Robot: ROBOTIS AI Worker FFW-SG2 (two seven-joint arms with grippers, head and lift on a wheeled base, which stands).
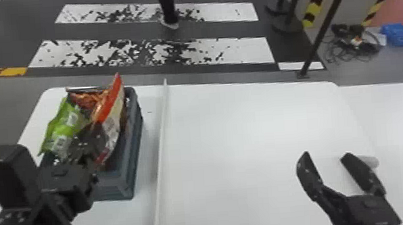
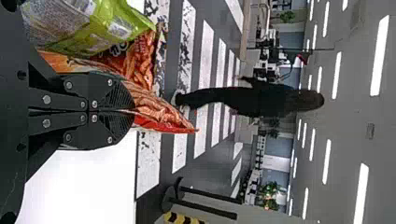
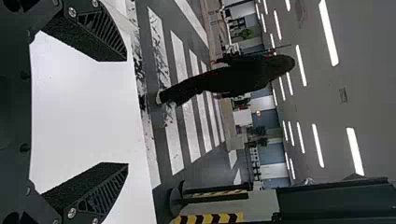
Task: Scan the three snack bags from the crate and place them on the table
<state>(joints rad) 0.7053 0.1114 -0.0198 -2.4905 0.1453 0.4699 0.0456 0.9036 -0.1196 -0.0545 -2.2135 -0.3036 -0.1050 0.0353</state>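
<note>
At the crate [image 1: 122,183] on the left of the table, my left gripper [image 1: 89,142] is shut on an orange-red snack bag [image 1: 109,106], which stands tilted above the crate's rim. A green snack bag [image 1: 63,125] leans beside it on the left, and another reddish bag [image 1: 83,99] lies behind in the crate. In the left wrist view my gripper [image 2: 128,111] pinches the orange-red bag [image 2: 161,116], with the green bag [image 2: 93,25] alongside. Over the table's right part, my right gripper [image 1: 326,159] stands open and empty; its wrist view shows the gripper [image 3: 127,112] with fingers wide apart.
A raised white strip [image 1: 161,150] runs front to back on the white table [image 1: 246,134], just right of the crate. A small pale cylindrical object [image 1: 370,161] sits behind the right gripper's fingers. Posts on round bases [image 1: 286,23] stand on the floor beyond.
</note>
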